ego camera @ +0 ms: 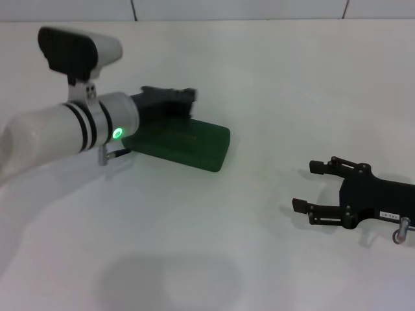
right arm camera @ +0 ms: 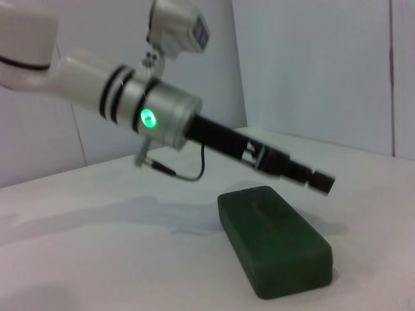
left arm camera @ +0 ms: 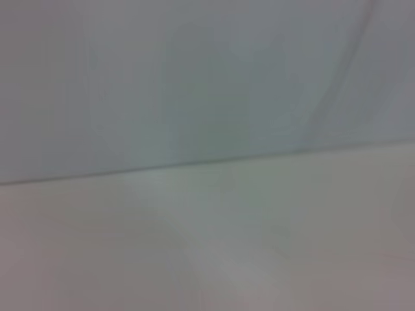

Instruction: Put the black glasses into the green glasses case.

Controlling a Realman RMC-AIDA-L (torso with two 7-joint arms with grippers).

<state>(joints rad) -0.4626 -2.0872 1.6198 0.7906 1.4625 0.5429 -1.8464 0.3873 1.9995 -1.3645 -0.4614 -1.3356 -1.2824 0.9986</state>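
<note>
The green glasses case (ego camera: 188, 142) lies closed on the white table, left of centre. It also shows in the right wrist view (right arm camera: 275, 240), lid down. The black glasses are not in view in any frame. My left gripper (ego camera: 170, 98) hangs just above the far side of the case; in the right wrist view it (right arm camera: 318, 181) is a little above the lid, not touching it. My right gripper (ego camera: 310, 186) is open and empty, low over the table at the right, well apart from the case.
The white table (ego camera: 272, 91) runs back to a pale wall (ego camera: 240, 8). The left wrist view shows only a blurred wall and table surface (left arm camera: 259, 246). A thin cable (right arm camera: 185, 173) hangs under the left wrist.
</note>
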